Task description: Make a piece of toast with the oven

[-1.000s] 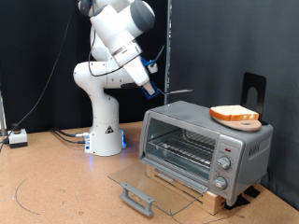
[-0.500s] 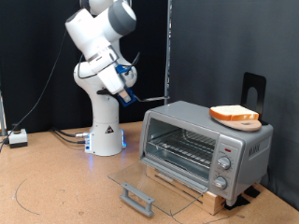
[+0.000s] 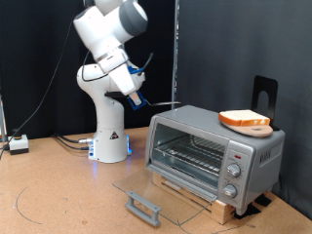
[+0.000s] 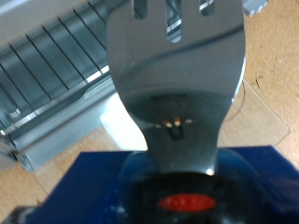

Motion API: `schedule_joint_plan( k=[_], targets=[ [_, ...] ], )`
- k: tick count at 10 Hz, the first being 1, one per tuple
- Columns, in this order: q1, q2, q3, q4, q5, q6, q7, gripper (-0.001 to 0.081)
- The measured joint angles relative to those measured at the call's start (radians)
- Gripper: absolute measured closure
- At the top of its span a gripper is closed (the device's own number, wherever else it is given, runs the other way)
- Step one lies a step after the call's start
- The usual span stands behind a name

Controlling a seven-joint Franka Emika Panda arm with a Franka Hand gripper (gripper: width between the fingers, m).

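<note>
The silver-grey oven [image 3: 219, 156] stands at the exterior view's right. Its glass door [image 3: 161, 195] lies dropped open and the wire rack [image 3: 190, 154] is bare. The rack also shows in the wrist view [image 4: 56, 56]. The piece of toast [image 3: 244, 119] lies on a round tan plate [image 3: 255, 129] on top of the oven. My gripper [image 3: 136, 97] hangs in the air to the exterior view's left of the oven, above its top level. It holds a flat metal spatula [image 4: 173, 75] by a blue-and-black handle block [image 4: 177, 187]. The blade [image 3: 168, 101] points toward the oven.
The robot's white base [image 3: 109, 136] stands behind the oven's left. A black stand [image 3: 265, 93] rises behind the oven. A small white box [image 3: 18, 144] with cables lies at the far left. A thin vertical pole [image 3: 178, 49] stands behind the gripper.
The arm swung the spatula from above the oven's left end away to the exterior view's left and lower. In the last half second it shifted only slightly.
</note>
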Motion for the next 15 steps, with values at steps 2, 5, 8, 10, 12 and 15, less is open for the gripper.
schedule_joint_plan(
  k=[2,5,8,10,12,15],
  targets=[
    [-0.004,0.035,0.118,0.032,-0.126,-0.029,0.086,0.0384],
    [-0.007,0.186,0.179,0.126,-0.175,-0.129,0.197,0.0384],
    [0.004,0.171,0.179,0.088,-0.125,-0.061,0.163,0.0384],
    [0.014,0.175,0.188,0.073,-0.09,-0.043,0.164,0.0384],
    [0.021,0.181,0.204,0.073,-0.048,-0.034,0.167,0.0384],
    [0.029,0.187,0.235,0.079,-0.007,-0.017,0.196,0.0384]
  ],
)
